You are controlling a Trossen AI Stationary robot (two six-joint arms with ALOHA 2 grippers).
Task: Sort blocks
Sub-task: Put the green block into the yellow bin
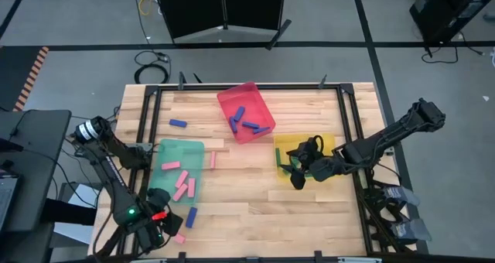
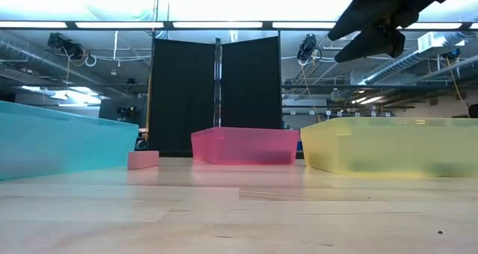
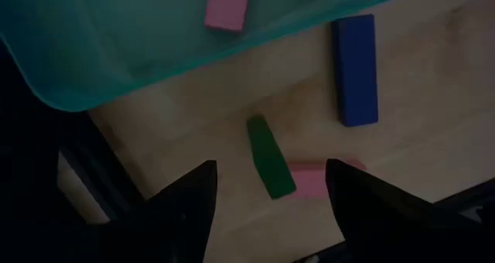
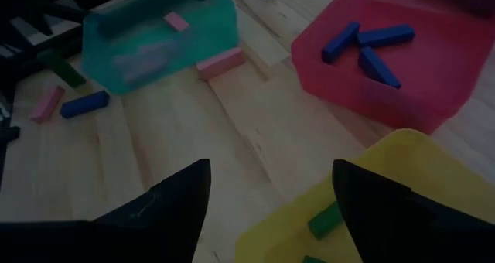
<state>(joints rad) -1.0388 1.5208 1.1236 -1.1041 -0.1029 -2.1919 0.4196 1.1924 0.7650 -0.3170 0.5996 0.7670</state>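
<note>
Hovering over green block (image 3: 270, 157): left jaws (image 3: 267, 186).

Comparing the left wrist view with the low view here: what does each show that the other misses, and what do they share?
Only the left wrist view shows the open left gripper above a dark green block lying on the table beside a pink block, with a blue block nearby and another pink block inside the green tray.

Only the low view shows the red tray, the yellow tray, the right gripper raised above it, and a pink block standing between the green and red trays.

Both show the green tray and the wooden table.
</note>
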